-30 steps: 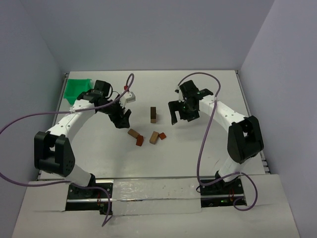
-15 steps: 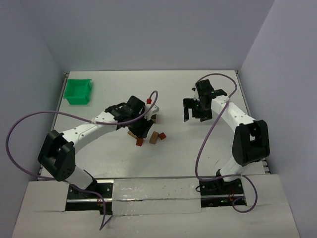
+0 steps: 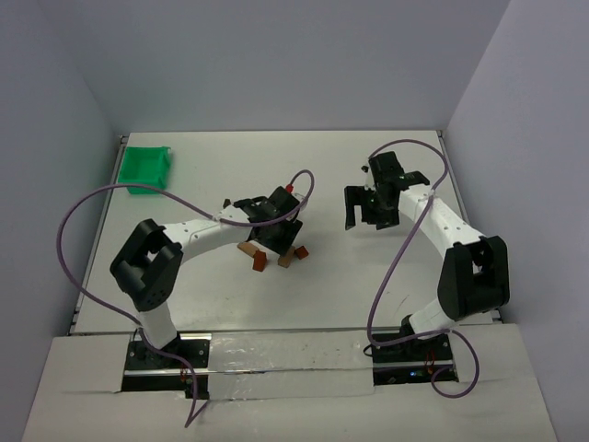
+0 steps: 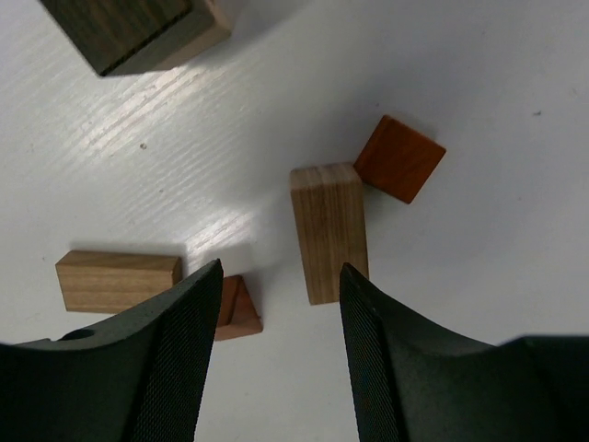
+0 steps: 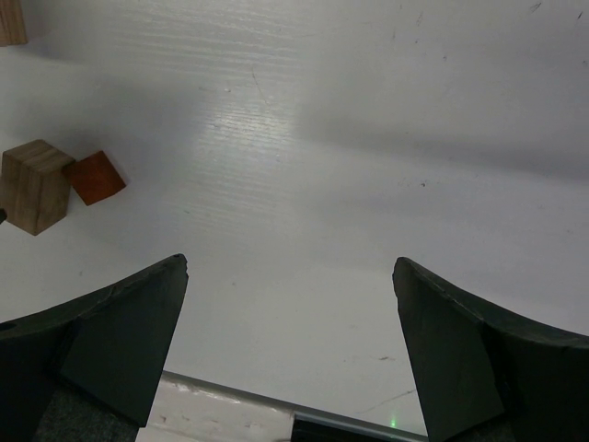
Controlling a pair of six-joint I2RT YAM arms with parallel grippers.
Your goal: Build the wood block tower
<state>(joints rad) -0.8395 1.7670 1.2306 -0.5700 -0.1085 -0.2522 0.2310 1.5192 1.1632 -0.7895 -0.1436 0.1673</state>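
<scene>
Four loose blocks lie on the white table (image 3: 386, 285), which is closed in by pale grey-lilac walls (image 3: 276, 64): a tan block (image 4: 329, 230) touching an orange-red block (image 4: 399, 158), a second tan block (image 4: 118, 281), and a small reddish wedge (image 4: 235, 308). A green bin (image 3: 147, 168) sits in the far left corner. The wood block tower (image 4: 138, 32) stands just beyond the loose blocks; from above, the left arm hides it. The left gripper (image 4: 281, 272) hovers over the blocks, jaws parted and empty. The right gripper (image 5: 290, 267) is spread wide over bare table, holding nothing.
</scene>
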